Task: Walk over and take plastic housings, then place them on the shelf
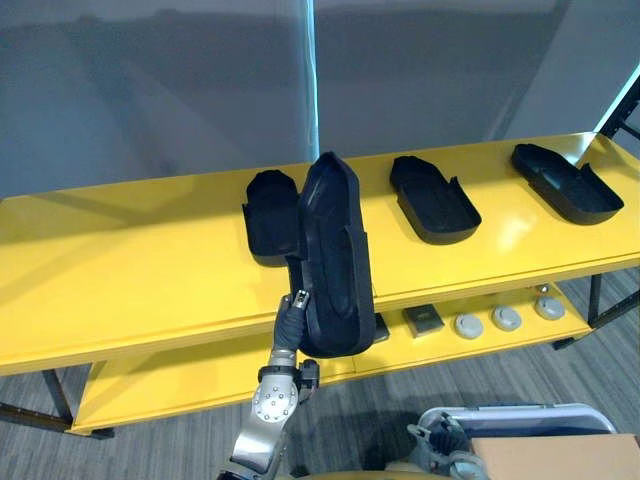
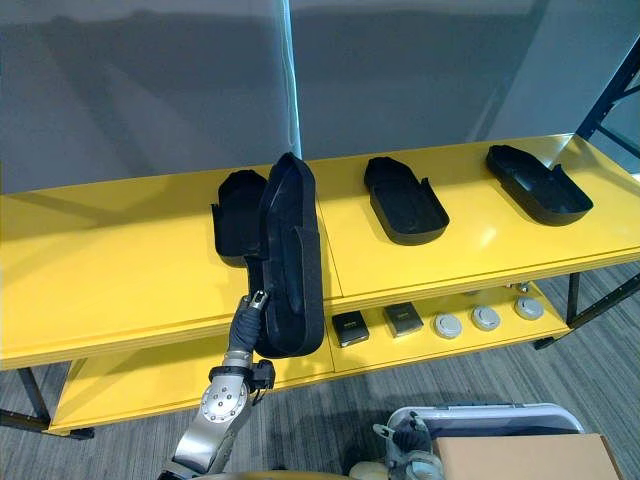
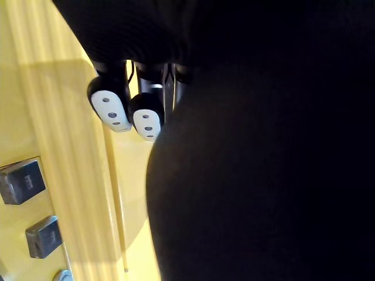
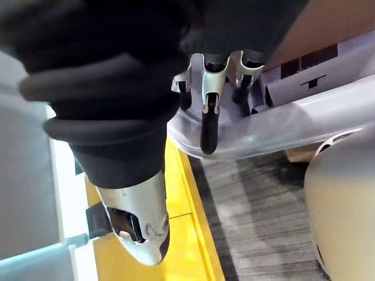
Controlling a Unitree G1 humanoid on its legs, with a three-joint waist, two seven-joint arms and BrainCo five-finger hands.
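The shelf (image 1: pixel 120 250) is glossy yellow on both levels. The held housing (image 1: pixel 335 250) and the three lying housings (image 1: pixel 433 198) are black. The left robot hand (image 1: pixel 291 322) has a dark ribbed cover and white-padded fingertips (image 3: pixel 111 108). The floor (image 1: pixel 560 375) is grey with fine streaks. The round discs (image 1: pixel 506 319) are pale grey and the cardboard box (image 1: pixel 555 458) is brown.

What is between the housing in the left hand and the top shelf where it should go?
The left hand grips the held housing, raised at the front edge of the top shelf. Right behind it, another housing already lies on that shelf. The bare surface to its left looks free.
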